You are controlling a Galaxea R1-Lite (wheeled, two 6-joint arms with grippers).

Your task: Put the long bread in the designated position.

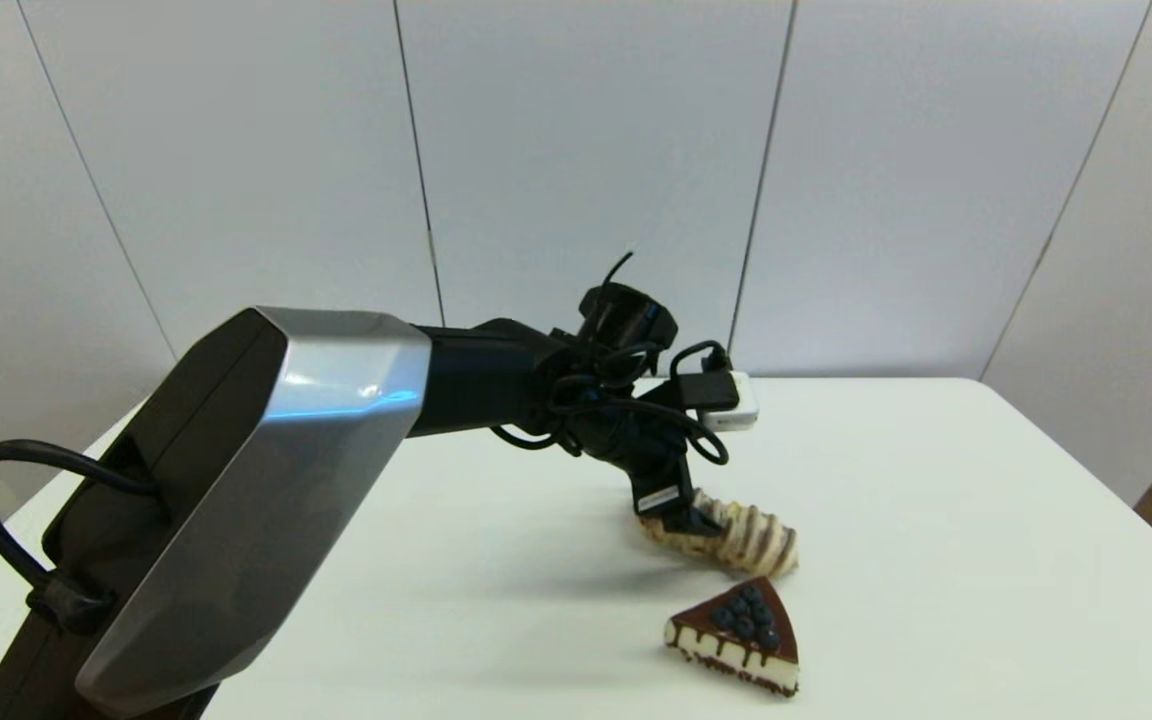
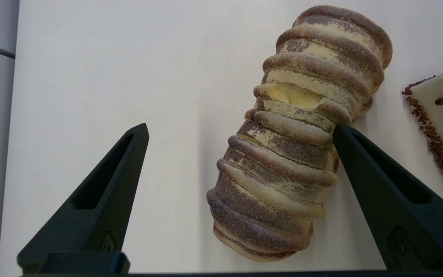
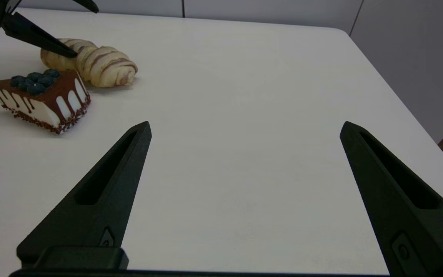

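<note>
Long bread [image 2: 290, 142] lies flat on the white table [image 1: 936, 480], toward the middle, its ridges and brown-purple stripes running crosswise. One ridge near the middle is chipped, showing yellow crumb.

Left gripper [image 2: 240, 130] is down at the bread, fingers spread wide. One fingertip [image 2: 344, 134] touches the bread's side; the other [image 2: 137, 134] stands well apart from it over bare table. The bread sits between the two, off-centre and skewed to the line of the fingers. Nothing is gripped.

In the head view the left arm reaches across from the left, and its gripper covers part of the bread's far-left end [image 1: 751, 535]; the striped right end shows clear.

Chocolate cake slice [image 1: 741, 635], triangular with blueberries on top, lies just beside the bread on the robot's side, a narrow gap of table between them. Its edge shows close to the fingertip that touches the bread.

Right gripper [image 3: 244, 130] hangs over bare table on the right, well apart from both foods, fingers spread wide, holding nothing
</note>
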